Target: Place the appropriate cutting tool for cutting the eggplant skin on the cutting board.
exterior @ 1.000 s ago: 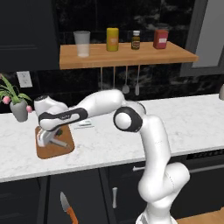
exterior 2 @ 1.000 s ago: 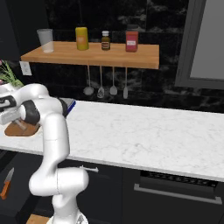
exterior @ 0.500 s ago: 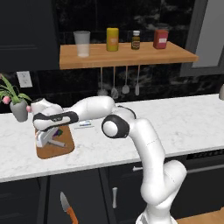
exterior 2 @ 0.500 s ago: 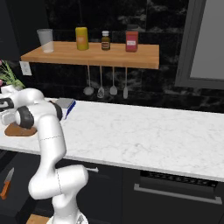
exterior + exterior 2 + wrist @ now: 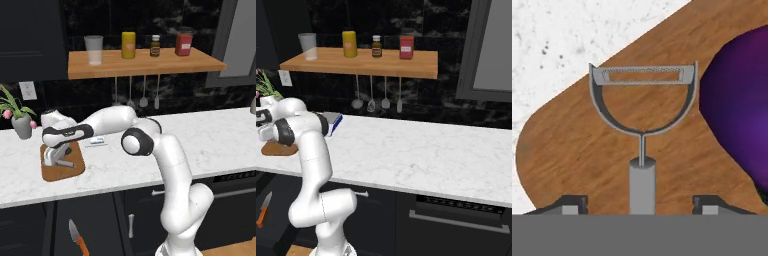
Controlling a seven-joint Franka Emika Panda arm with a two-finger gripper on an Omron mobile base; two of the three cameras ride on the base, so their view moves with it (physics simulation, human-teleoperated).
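Looking along the hand, the fingers (image 5: 572, 202) stand spread wide, one on each side of the grey handle of the peeler (image 5: 642, 150) and apart from it, so they pinch nothing. The peeler lies flat on the cutting board (image 5: 587, 145), its forked head just beside the eggplant (image 5: 739, 115).

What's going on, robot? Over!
Gripper open, over the brown wooden cutting board. Grey-handled peeler between the fingertips, on the board. Glossy purple eggplant on board beside it, apart. Nothing in the way.
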